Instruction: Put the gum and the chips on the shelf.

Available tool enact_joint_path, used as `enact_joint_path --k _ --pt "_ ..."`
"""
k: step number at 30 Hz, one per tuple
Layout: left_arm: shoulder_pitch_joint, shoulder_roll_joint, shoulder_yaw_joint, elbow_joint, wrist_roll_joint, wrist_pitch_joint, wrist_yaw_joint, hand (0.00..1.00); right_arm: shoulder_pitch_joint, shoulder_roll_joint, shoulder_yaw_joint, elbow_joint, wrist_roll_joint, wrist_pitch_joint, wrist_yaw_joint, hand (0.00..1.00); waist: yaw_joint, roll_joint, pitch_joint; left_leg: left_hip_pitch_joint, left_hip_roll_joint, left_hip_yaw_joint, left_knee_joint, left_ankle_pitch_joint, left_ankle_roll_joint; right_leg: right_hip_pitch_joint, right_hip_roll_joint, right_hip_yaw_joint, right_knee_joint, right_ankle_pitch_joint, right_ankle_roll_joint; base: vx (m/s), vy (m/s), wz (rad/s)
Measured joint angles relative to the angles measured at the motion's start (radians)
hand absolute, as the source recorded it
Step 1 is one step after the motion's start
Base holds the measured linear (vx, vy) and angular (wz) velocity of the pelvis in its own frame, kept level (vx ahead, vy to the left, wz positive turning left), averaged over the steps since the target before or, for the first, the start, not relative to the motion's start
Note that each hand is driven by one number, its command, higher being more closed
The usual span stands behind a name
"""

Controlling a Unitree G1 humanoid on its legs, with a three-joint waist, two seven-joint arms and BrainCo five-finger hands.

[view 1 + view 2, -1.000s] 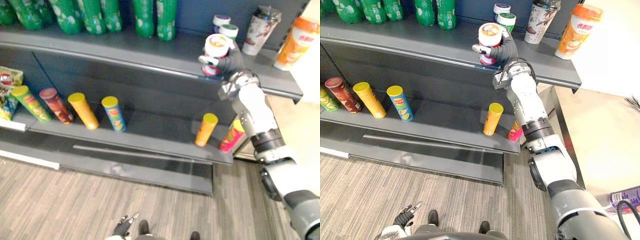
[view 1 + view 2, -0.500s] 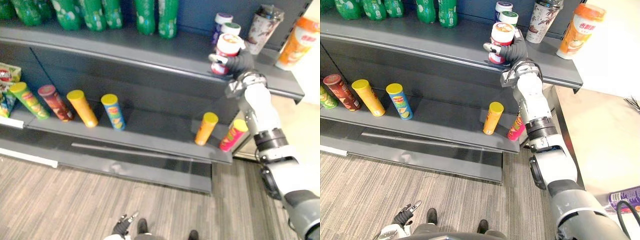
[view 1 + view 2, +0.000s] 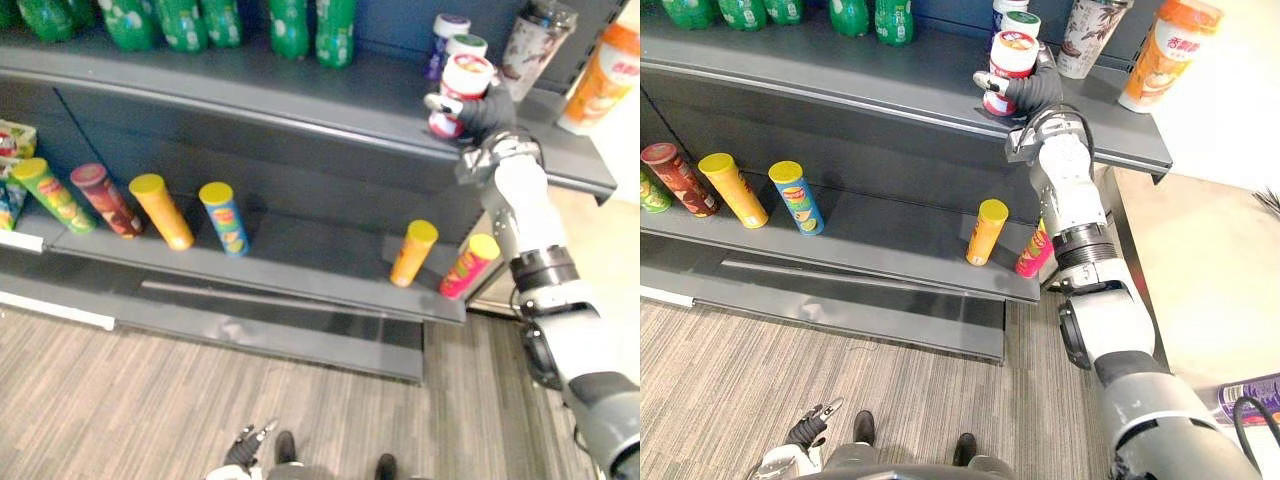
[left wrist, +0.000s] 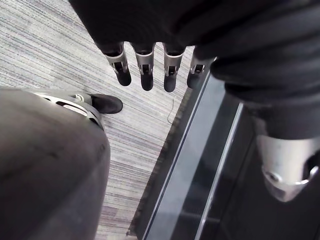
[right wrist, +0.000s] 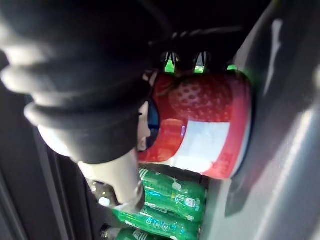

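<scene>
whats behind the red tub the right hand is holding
A green-lidded tub and a white-lidded tub stand behind the red tub. The red tub and right hand cover the green-lidded one's base.

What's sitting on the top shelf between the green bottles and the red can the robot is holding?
Nothing: in both eye views the top shelf is bare between the green bottles and the red gum can in the right hand.
</scene>
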Motion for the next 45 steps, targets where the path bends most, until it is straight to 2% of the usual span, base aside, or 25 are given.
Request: enact_joint_path --k 19,30,36,43,45 --pt "-0.004 0.0 0.001 -0.001 0.001 0.0 0.003 0.0 0.0 0.0 -0.02 -0.012 0.006 -0.002 0.008 0.0 -0.002 -0.001 0.01 0.003 -0.001 0.002 0.0 -0.001 0.0 0.003 0.0 0.001 0.0 0.0 0.0 0.0 0.0 0.0" --pt "0.004 0.0 0.02 -0.001 0.003 0.001 0.006 0.0 0.026 -0.003 -0.02 -0.157 0.09 -0.007 -0.01 0.0 -0.014 -0.002 0.01 0.014 0.0 0.002 0.0 0.0 0.0 0.014 0.0 0.001 0.0 0.0 0.0 0.0 0.0 0.0" --pt "0.006 0.0 0.031 -0.001 0.005 0.001 0.007 0.0 0.009 -0.068 -0.021 -0.257 0.091 -0.048 -0.036 0.0 -0.02 -0.002 0.01 0.016 0.001 0.003 0.0 -0.001 -0.001 0.016 0.0 0.001 -0.001 0.0 0.0 0.0 0.0 0.0" --pt "0.009 0.001 0.031 -0.001 0.005 0.002 0.016 0.0 -0.009 -0.09 -0.029 -0.361 0.131 -0.08 -0.057 0.0 -0.028 -0.002 0.009 0.018 0.002 0.008 0.0 -0.001 -0.001 0.015 0.002 0.007 -0.001 0.0 0.0 0.0 0.0 0.0" --pt "0.011 0.002 0.032 -0.001 0.008 0.002 0.017 0.0 0.003 -0.105 -0.036 -0.455 0.131 -0.087 -0.056 0.0 -0.036 -0.004 0.008 0.018 0.002 0.011 0.0 -0.001 -0.001 0.014 0.002 0.011 -0.002 0.0 0.0 0.0 0.0 -0.03"
